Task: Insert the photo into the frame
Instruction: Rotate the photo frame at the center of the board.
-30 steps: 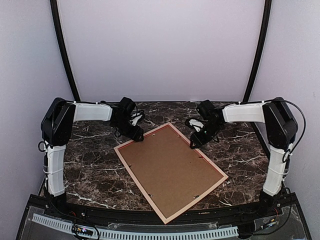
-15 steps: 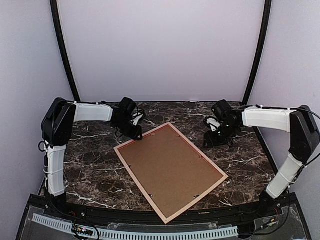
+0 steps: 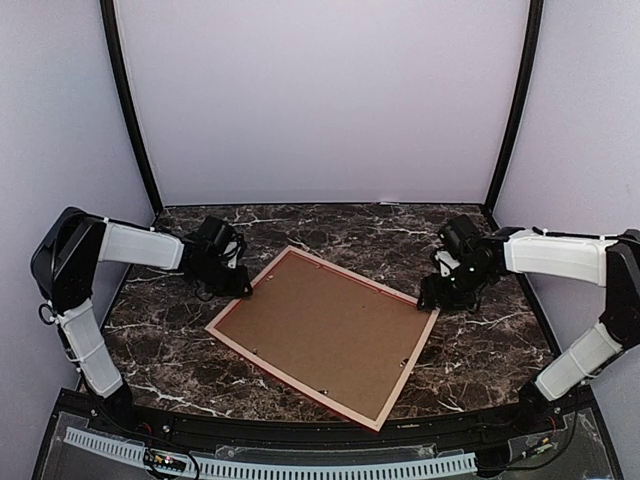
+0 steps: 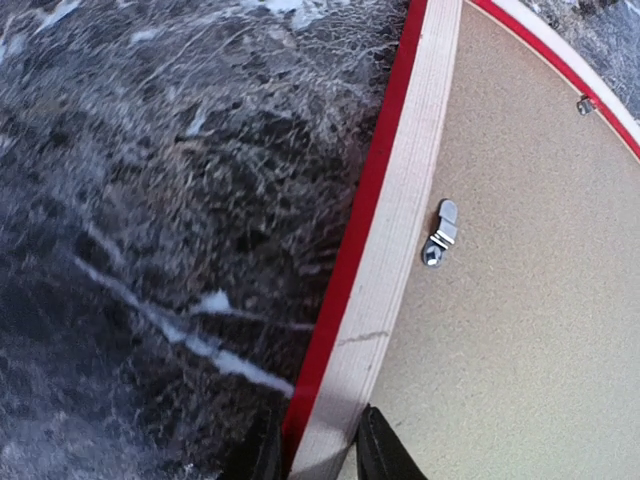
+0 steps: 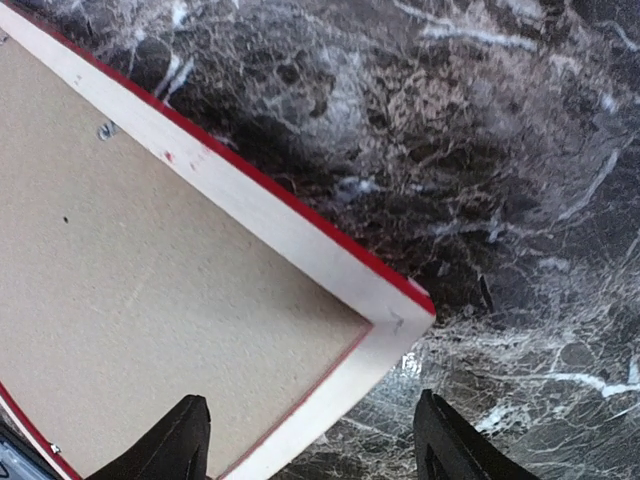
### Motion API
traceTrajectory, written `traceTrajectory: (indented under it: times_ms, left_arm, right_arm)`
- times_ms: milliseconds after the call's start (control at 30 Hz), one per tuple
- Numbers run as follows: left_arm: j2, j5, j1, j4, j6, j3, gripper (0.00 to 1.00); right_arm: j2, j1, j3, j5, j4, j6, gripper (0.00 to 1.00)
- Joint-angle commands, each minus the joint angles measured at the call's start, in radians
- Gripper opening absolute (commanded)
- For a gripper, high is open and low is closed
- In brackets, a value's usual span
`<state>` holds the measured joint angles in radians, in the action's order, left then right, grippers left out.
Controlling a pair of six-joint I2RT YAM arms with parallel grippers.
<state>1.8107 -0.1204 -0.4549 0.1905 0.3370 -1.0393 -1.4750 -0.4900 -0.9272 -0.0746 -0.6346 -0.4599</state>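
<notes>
Left gripper [image 4: 320, 455] clamps the frame [image 4: 398, 235] rail, one finger on each side. Right gripper [image 5: 315, 448] stands open at a frame corner, not touching it. The frame lies back-up on the table [image 3: 480, 345].

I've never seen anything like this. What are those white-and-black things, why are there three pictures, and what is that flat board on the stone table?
Those are two robot arms, a left arm and a right arm, each ending in a two-finger gripper. The wide picture looks down from above and behind them. The two close-ups come from small cameras on their wrists. On the dark marble table lies the frame, face down. You see its pale wood back with a red edge, and a brown backing board held in by small metal clips. The left gripper has its fingers closed on the frame's rail. The right gripper is open, with a corner of the frame just ahead of its fingers. No photo is visible.
</notes>
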Motion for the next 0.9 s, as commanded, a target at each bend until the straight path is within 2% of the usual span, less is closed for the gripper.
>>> traceTrajectory:
  times_ms: [0,67,233,467,633,767,833,867]
  left_arm:
    - [-0.090,-0.015,-0.006,-0.039,0.177,0.189,0.26]
    - [-0.154,-0.018,-0.023,-0.075,0.216,0.271,0.27]
    - [-0.237,0.015,-0.121,-0.082,0.312,0.348,0.32]
    - [-0.340,0.033,-0.247,-0.083,0.420,0.416,0.41]
    - [-0.400,0.006,-0.302,-0.096,0.423,0.439,0.48]
    - [-0.465,-0.039,-0.337,-0.118,0.417,0.470,0.52]
    - [-0.503,-0.047,-0.352,-0.125,0.418,0.492,0.60]
    - [-0.516,-0.038,-0.352,-0.122,0.420,0.497,0.70]
  right_arm:
    - [0.031,0.002,0.081,-0.054,0.082,-0.100,0.72]
    - [0.033,-0.001,0.113,-0.087,0.130,-0.121,0.73]
    - [0.018,-0.005,0.167,-0.114,0.179,-0.155,0.72]
    - [-0.030,-0.005,0.182,-0.116,0.215,-0.150,0.57]
    - [-0.130,0.004,0.072,-0.092,0.222,-0.072,0.51]
    - [-0.250,0.012,-0.066,-0.091,0.221,0.012,0.54]
    - [-0.304,0.015,-0.135,-0.082,0.194,0.045,0.57]
    - [-0.315,0.015,-0.162,-0.071,0.178,0.062,0.59]
